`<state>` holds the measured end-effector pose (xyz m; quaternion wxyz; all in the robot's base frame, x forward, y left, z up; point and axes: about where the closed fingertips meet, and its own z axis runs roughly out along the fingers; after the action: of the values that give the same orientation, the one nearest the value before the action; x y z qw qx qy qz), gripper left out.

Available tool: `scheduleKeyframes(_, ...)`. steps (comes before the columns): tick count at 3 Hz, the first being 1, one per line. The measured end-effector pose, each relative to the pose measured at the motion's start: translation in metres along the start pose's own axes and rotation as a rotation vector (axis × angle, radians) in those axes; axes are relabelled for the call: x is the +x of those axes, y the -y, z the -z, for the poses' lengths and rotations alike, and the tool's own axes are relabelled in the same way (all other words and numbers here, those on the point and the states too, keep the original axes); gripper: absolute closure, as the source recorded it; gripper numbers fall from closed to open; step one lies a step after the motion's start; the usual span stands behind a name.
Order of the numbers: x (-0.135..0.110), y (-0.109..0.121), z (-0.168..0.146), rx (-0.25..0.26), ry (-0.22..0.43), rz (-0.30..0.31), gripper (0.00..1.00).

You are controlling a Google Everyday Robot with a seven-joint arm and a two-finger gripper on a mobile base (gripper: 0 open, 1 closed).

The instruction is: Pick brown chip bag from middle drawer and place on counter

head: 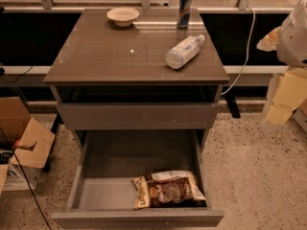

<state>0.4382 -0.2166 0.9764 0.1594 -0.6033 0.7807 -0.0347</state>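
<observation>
The brown chip bag (169, 190) lies flat on the floor of the open middle drawer (96, 195), at its front right, with the cream lettered edge to the left. The drawer is pulled far out below a closed flat grey front (136, 116). The glossy counter (105, 51) tops the cabinet. My gripper (282, 102) shows as blurred cream-yellow parts at the right edge of the camera view, below a white arm part (293, 32). It hangs to the right of the cabinet, well above and apart from the bag.
On the counter are a clear plastic bottle (184, 51) lying on its side, an upright can (184, 12) and a shallow bowl (123, 16). Cardboard boxes (24, 147) stand on the floor at the left. A white cable (247, 42) hangs behind the right side.
</observation>
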Motion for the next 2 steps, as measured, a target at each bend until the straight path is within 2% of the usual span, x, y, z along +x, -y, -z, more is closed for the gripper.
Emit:
scheduleKeyframes(1, 0.0, 0.0, 0.0, 0.0, 0.0, 0.0, 0.0)
scheduleKeyframes(2, 0.0002, -0.0026, -0.0094, -0.029, 0.072, -0.011, 0.0)
